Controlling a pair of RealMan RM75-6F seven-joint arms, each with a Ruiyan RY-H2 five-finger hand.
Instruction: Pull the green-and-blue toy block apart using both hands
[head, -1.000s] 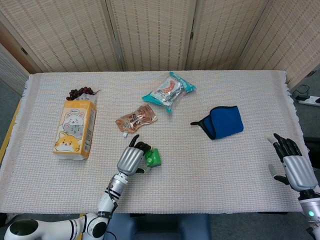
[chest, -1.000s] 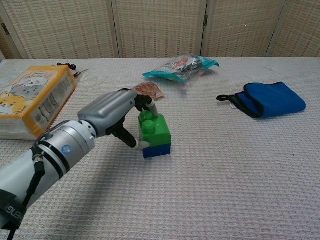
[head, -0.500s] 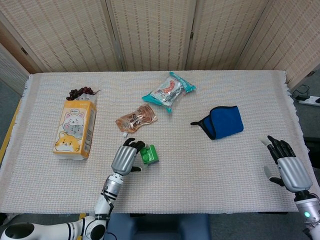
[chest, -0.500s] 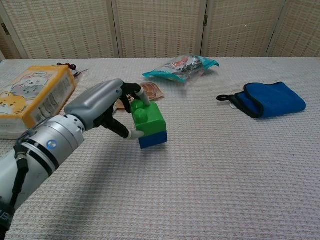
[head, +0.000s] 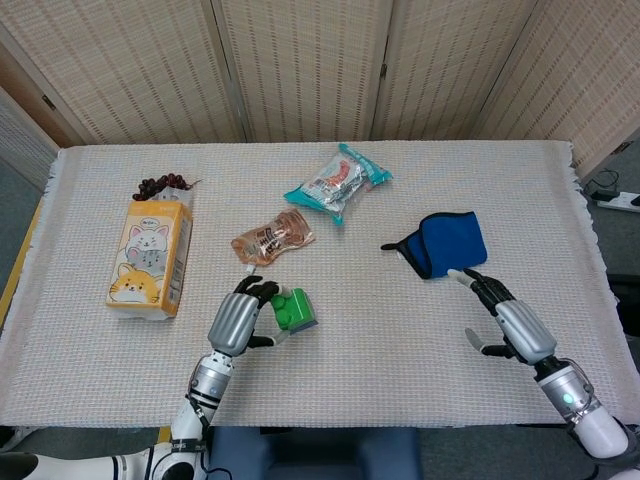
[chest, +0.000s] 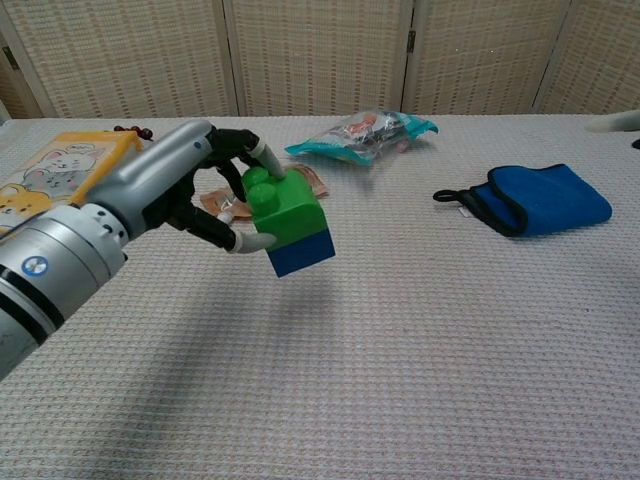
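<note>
We've got the block (chest: 289, 222) clamped in the left hand (head: 238, 318), lifted off the tabletop (head: 400, 340), tilted, green half up and blue half down. The fingers (chest: 255, 153) wrap the green studs, with one digit under the side of it in the chest view. The right hand (head: 510, 323) is well apart from the block, holding nothing, fingers spread, hovering just beside the blue cloth (head: 445, 243). Main risk as we see it: the left hand seems to hold mostly the green part, so the right must take the blue half; if it lands on green too, nothing separates. The tilted block leaves the blue face exposed, but a sloppy approach could knock it out of the left hand's grip. A hard pull with a shallow hold could also fling one half across the tabletop. Relative to the block: the orange pouch (head: 272, 238) sits just behind it, the teal snack bag (head: 337, 181) further behind, the cat-print carton (head: 151, 257) off to the left with grapes (head: 162, 184) behind the carton. Nothing lies between the right hand and the block, but the cloth is near the right hand's fingers and could catch on the sweep in.
</note>
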